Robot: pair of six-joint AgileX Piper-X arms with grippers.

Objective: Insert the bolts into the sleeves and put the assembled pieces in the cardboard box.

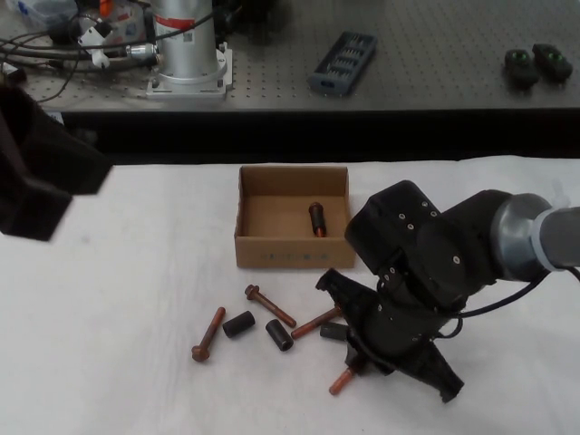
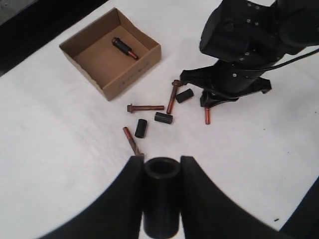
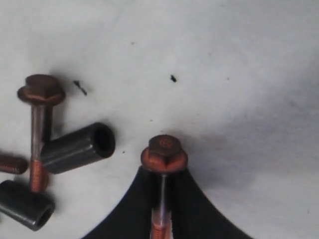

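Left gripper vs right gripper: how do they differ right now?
The left gripper is shut on a black sleeve; the right gripper is shut on a copper bolt. The left gripper hangs well above the cloth; the right gripper is down among the loose parts. Both hold one piece.

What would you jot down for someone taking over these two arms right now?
Left gripper: shut on a sleeve.
Right gripper: shut on a bolt, low over the white cloth.
Done: one assembled piece lies in the cardboard box.
Left: join the held pair and box it, then the three loose bolts and three loose sleeves beside the box.
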